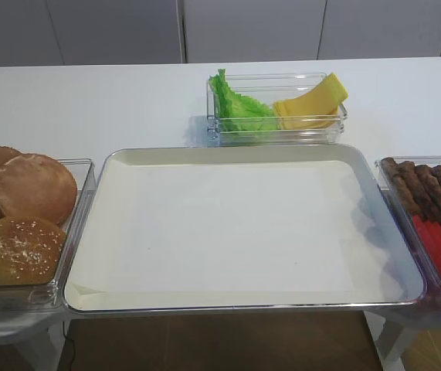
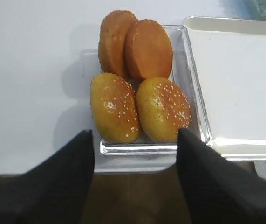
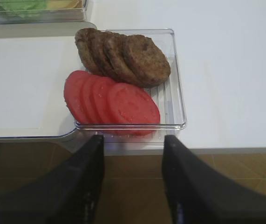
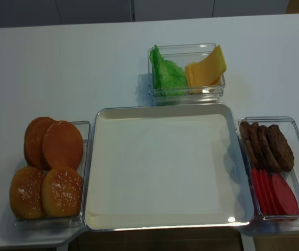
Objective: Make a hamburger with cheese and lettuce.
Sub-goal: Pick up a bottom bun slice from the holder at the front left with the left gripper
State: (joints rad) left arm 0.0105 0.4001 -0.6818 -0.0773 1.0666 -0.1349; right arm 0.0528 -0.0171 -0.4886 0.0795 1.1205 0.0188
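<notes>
No assembled hamburger shows; the silver tray (image 1: 235, 232) is bare. Bun halves lie in a clear box at the left: two plain brown halves (image 1: 33, 187) leaning at the back and two sesame tops (image 1: 19, 249) in front. The green lettuce (image 1: 239, 108) and the yellow cheese slices (image 1: 313, 104) share a clear box behind the tray. My left gripper (image 2: 135, 140) is open and empty, just in front of the bun box (image 2: 191, 84). My right gripper (image 3: 133, 140) is open and empty, in front of the patty box. Neither gripper shows in the first exterior view.
A clear box (image 3: 177, 93) at the tray's right holds several brown patties (image 3: 133, 56) and red tomato slices (image 3: 119, 102). The white table (image 1: 89, 100) carries everything. Its front edge runs just before the boxes, with brown floor below.
</notes>
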